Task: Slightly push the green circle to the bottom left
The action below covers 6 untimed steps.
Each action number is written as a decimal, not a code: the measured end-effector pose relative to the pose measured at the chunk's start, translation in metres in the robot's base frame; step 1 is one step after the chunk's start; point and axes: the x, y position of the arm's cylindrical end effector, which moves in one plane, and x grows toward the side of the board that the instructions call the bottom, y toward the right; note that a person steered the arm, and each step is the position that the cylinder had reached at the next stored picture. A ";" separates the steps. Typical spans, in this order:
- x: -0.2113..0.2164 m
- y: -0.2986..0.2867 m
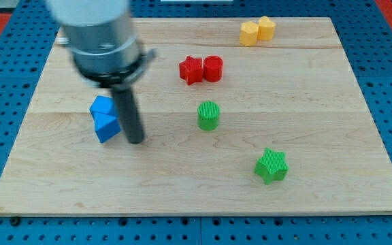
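Observation:
The green circle [208, 115] stands upright near the middle of the wooden board [318, 102]. My tip [135, 141] rests on the board well to the view's left of the green circle, right beside the blue blocks. The dark rod rises from the tip to the grey arm body at the view's top left. The tip does not touch the green circle.
Two blue blocks [104, 118] sit together just left of my tip. A red star [190, 69] and a red circle [213, 68] stand above the green circle. A green star [271, 165] lies at the lower right. Two yellow blocks [257, 31] sit at the top right.

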 end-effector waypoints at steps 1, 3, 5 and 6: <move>-0.004 0.099; -0.085 0.163; -0.031 0.096; -0.050 0.083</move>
